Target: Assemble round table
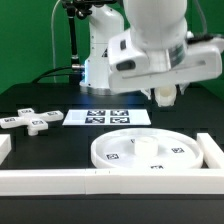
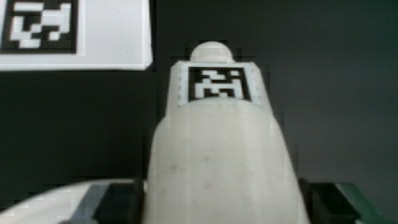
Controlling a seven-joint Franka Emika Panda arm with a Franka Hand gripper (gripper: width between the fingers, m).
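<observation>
The large rimmed disc [image 1: 148, 150] lies flat on the black table near the front, on the exterior view's right. The cross-shaped piece [image 1: 32, 121] lies at the exterior view's left. My gripper [image 1: 165, 96] hangs above the table behind the disc and is shut on the short thick cylinder post [image 2: 217, 150]. In the wrist view the post fills the middle, with a black-and-white tag on it, and the dark fingers [image 2: 125, 200] press on both its sides. In the exterior view only the post's lower end [image 1: 165, 97] shows below the hand.
The marker board [image 1: 107, 118] lies flat in the middle of the table; its corner shows in the wrist view [image 2: 71, 35]. Long white rail bars [image 1: 60, 180] run along the front edge and at the exterior view's right [image 1: 212, 152].
</observation>
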